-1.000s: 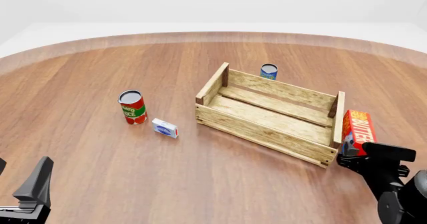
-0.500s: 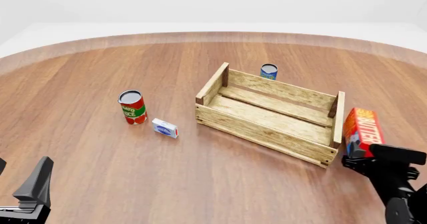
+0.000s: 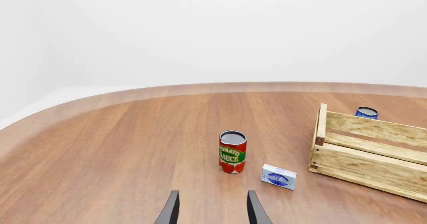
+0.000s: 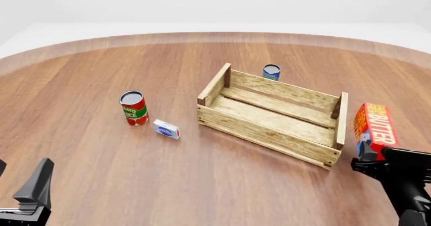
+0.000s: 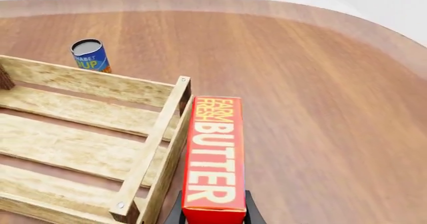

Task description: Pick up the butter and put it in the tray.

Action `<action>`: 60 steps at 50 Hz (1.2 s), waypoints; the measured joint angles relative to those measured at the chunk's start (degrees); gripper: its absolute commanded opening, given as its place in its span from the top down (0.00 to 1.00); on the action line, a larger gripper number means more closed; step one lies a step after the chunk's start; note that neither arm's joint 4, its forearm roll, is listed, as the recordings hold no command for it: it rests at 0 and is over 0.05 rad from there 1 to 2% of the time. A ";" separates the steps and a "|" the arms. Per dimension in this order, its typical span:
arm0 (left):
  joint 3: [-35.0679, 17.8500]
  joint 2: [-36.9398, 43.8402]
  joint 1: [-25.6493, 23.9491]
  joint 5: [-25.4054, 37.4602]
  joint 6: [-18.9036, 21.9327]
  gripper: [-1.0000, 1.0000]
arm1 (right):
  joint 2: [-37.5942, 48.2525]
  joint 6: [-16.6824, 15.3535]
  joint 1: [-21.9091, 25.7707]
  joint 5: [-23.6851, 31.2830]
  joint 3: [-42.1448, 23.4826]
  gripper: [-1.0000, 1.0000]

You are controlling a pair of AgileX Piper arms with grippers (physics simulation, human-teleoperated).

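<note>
The butter [image 4: 376, 127], a red carton with "BUTTER" in white on its face, is held off the table just right of the tray's right end. My right gripper [image 4: 372, 158] is shut on its lower end. In the right wrist view the butter [image 5: 213, 154] sits between the fingers of my right gripper [image 5: 213, 212], next to the tray's end wall [image 5: 160, 129]. The tray [image 4: 269, 135], a pale wooden slat crate, stands at centre right with nothing in it. My left gripper [image 4: 20, 179] is open and empty at the near left; it also shows in the left wrist view [image 3: 210, 210].
A red-and-green tomato can [image 4: 133, 108] [image 3: 232, 152] and a small white-and-blue box [image 4: 165, 129] [image 3: 279, 177] stand left of the tray. A blue can [image 4: 271, 72] [image 5: 89, 54] stands behind the tray's far wall. The round wooden table's edge curves along the back.
My right gripper has moved right and a little away from the tray, carrying the butter, which now tilts with its top further right. The left arm has not moved.
</note>
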 measured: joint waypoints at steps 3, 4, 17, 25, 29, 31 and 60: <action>0.00 0.00 0.00 0.00 0.00 0.00 | -1.14 -0.19 0.01 0.00 0.69 1.00; 0.00 0.00 0.00 0.00 0.00 0.00 | -1.54 -0.26 0.01 0.00 0.93 1.00; 0.00 0.00 0.00 0.00 0.00 0.00 | -6.87 -1.21 0.08 0.01 4.19 1.00; 0.00 0.00 0.00 0.00 0.00 0.00 | -9.25 -1.73 0.40 0.02 5.42 1.00; 0.00 0.00 0.00 0.00 0.00 0.00 | -10.17 -2.06 0.55 0.05 5.75 1.00; 0.00 0.00 0.00 0.00 0.00 0.00 | -10.83 -2.24 0.62 0.32 5.87 1.00; 0.00 0.00 0.00 0.00 0.00 0.00 | -41.21 -5.02 3.85 25.47 5.83 1.00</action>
